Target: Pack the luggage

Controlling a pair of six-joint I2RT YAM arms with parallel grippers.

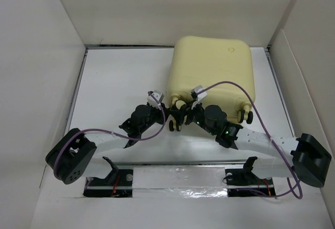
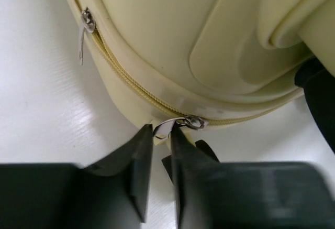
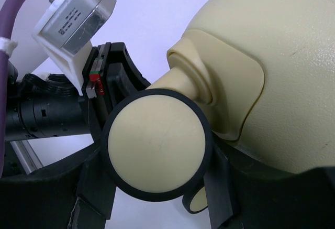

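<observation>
1 pale-yellow hard-shell suitcase (image 1: 212, 66), closed.
2 metal zip pulls (image 2: 82, 36); L pincer (image 2: 161, 134) grip unclear; R pincer (image 1: 182, 115) clamps black-rimmed wheel (image 3: 157, 145).

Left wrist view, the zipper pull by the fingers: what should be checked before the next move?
1. Zipper pull sits between the tips of the left gripper: ok.
2. Firm pinch on that pull: cannot tell.
3. Steadying hold by the right gripper around a wheel of the suitcase: ok.
4. Lid of the suitcase down: ok.
5. Second zipper slider away from the fingers: ok.
</observation>
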